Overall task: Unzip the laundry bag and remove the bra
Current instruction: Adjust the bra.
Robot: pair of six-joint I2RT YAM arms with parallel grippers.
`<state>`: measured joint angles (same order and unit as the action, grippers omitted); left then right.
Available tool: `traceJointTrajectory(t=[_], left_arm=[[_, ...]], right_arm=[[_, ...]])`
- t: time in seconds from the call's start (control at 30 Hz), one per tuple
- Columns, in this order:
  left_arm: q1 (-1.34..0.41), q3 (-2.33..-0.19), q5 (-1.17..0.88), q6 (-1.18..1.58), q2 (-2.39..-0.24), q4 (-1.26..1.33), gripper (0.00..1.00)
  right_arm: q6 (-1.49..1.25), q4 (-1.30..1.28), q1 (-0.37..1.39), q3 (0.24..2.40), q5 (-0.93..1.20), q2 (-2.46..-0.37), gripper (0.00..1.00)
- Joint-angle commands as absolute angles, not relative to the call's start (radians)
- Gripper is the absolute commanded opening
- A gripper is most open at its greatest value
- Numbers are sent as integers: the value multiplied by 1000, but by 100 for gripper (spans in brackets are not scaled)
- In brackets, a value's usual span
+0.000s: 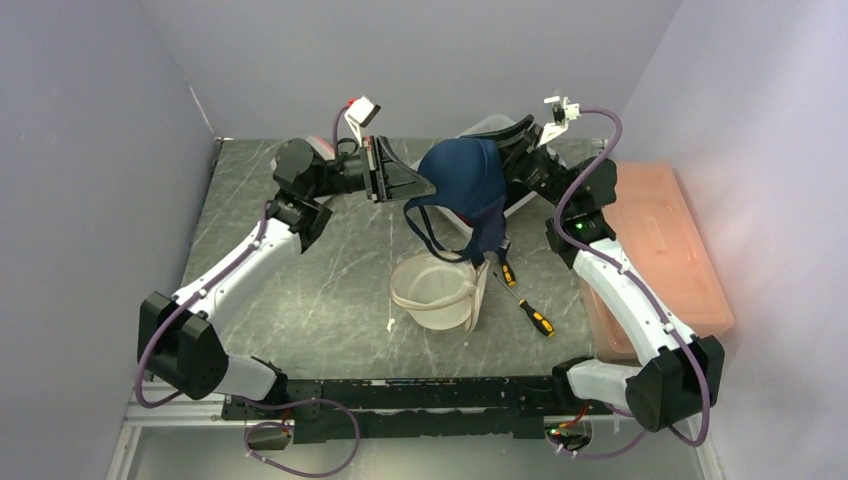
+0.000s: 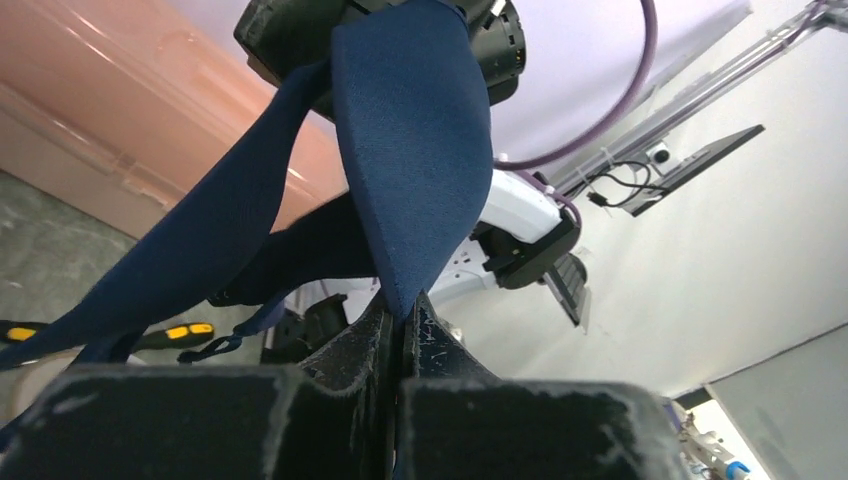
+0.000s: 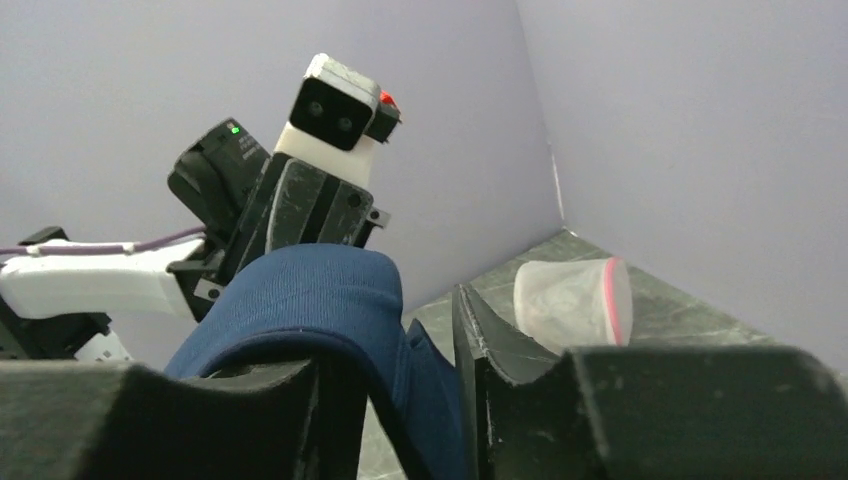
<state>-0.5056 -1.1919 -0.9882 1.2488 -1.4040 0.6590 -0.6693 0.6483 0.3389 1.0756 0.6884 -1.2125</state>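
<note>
The navy bra (image 1: 465,180) hangs in the air above the back middle of the table, held between both grippers, its straps dangling toward the bag. My left gripper (image 1: 425,187) is shut on one cup's edge; in the left wrist view the blue fabric (image 2: 410,150) runs down into the closed jaws (image 2: 403,310). My right gripper (image 1: 505,160) grips the other side; in the right wrist view the cup (image 3: 300,295) drapes over one finger and passes between the jaws (image 3: 410,325). The white mesh laundry bag (image 1: 432,300) lies open on the table below.
A yellow-and-black screwdriver (image 1: 525,300) lies just right of the bag. A pink bin (image 1: 665,250) stands along the right edge. A second mesh bag with a pink zipper (image 3: 570,300) sits near the back left corner. Grey walls enclose the table.
</note>
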Motion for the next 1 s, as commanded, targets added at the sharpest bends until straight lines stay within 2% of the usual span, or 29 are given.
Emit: traceJointTrajectory(t=[0.0, 0.17, 0.37, 0.73, 0.97], left_arm=[[-468, -1309, -1016, 1107, -1340, 505, 3], [-450, -1433, -1008, 989, -1323, 332, 3], [-446, -1499, -968, 967, -1320, 309, 3], [-446, -1600, -957, 1022, -1365, 354, 3], [-443, -1721, -1036, 861, -1378, 202, 3]], right_arm=[[-637, 598, 339, 1068, 672, -1156, 42], [-617, 558, 333, 1027, 643, -1126, 50], [-617, 540, 331, 1007, 638, -1122, 62], [-676, 621, 333, 957, 649, -1145, 68], [-687, 603, 317, 871, 530, -1079, 68]])
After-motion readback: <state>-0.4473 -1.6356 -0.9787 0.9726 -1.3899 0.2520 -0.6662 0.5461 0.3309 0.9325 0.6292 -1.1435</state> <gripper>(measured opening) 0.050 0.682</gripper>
